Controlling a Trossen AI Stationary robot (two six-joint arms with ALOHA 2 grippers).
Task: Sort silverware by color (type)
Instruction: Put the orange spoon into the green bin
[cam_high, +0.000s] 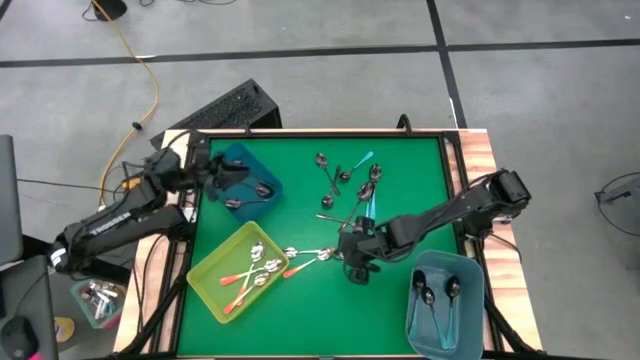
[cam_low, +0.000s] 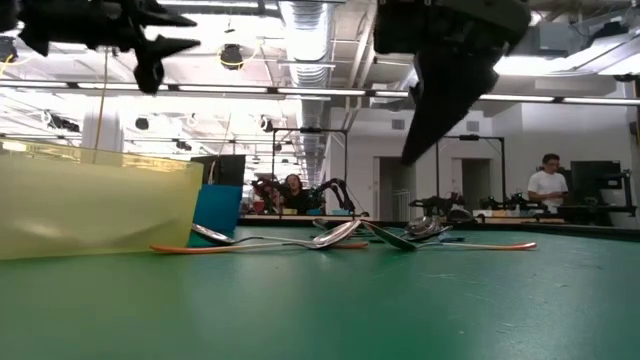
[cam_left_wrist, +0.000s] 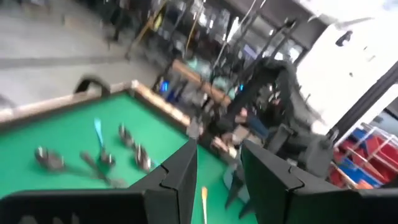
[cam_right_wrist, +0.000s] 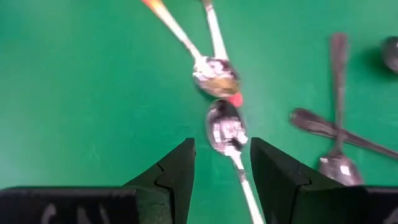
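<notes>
Several spoons (cam_high: 345, 190) lie scattered mid-table on the green mat (cam_high: 300, 320), others in the yellow bin (cam_high: 200, 275) and both blue bins. The right gripper (cam_right_wrist: 222, 163) hovers empty, fingers parted, over an orange-handled spoon (cam_right_wrist: 227, 132). The left gripper (cam_left_wrist: 219, 163), parted and empty, hangs over the far-left blue bin (cam_high: 240, 160).

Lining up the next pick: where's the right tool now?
High view: the right tool hangs open near the table's centre, over loose orange-handled spoons, between the yellow bin and light-blue bin.
</notes>
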